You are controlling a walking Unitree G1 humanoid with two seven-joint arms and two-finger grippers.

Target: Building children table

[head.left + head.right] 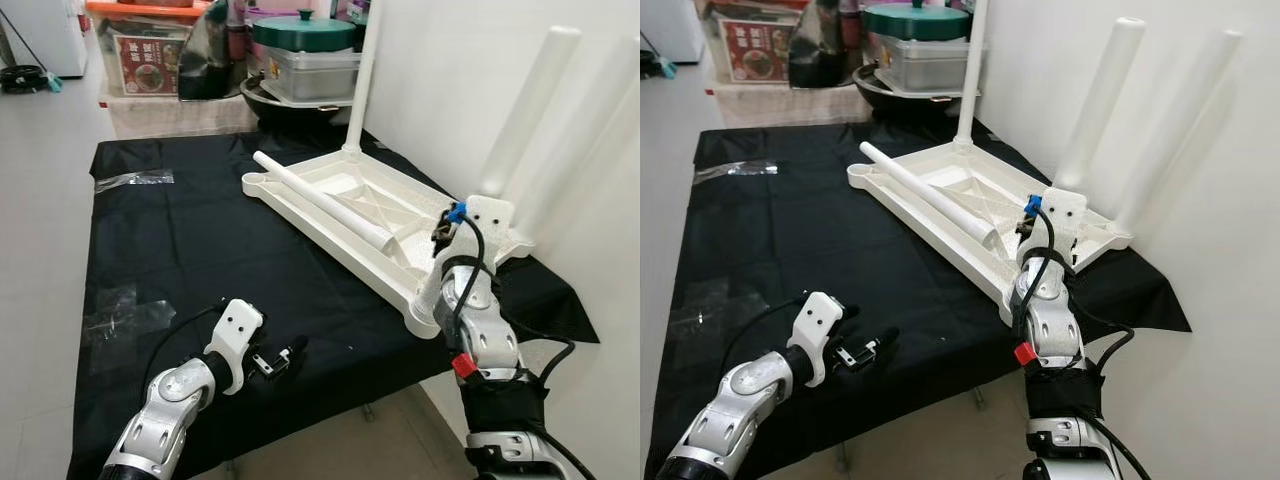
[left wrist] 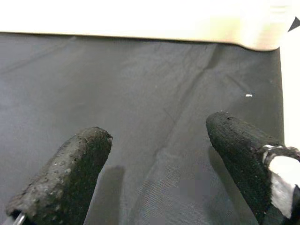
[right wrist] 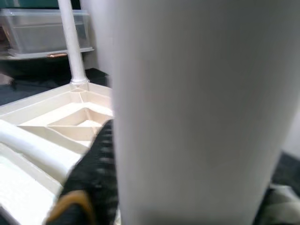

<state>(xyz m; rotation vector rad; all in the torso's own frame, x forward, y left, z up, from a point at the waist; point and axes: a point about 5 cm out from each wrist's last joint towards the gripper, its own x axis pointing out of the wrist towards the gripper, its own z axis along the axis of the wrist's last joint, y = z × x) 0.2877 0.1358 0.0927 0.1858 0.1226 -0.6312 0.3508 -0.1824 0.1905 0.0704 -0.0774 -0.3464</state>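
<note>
Right gripper (image 1: 447,228) raised at the near right corner of the upturned white tabletop (image 1: 345,200), fingers closed around a white table leg (image 3: 197,112) standing upright there; in the right wrist view 1 black finger (image 3: 91,173) pressed against the leg's side, the leg close and blurred. Left gripper (image 1: 283,358) low over the black cloth (image 1: 180,250) near the table's front edge, fingers spread apart with nothing between them, both fingertips (image 2: 70,173) hovering above bare cloth in the left wrist view, the pale rim of the tabletop beyond them. Tabletop lying underside up on the right half of the black-covered table, ribbed frame facing upward, its far corner toward the wall. 1 loose white leg (image 1: 325,201) lying diagonally across the ribbed underside, from the far left corner toward the near right. Another leg (image 1: 362,75) upright in the far corner socket. 2 more legs at the right edge: the held one (image 1: 525,110) and 1 further right (image 1: 590,140) against the white wall, both tilted slightly outward. Clear plastic wrapping (image 1: 135,179) flat on the cloth near the far left corner. Beyond the table's far edge, a stack of cookware with a green lid (image 1: 303,32) and a storage box (image 1: 145,50) on a raised, cloth-covered surface.
</note>
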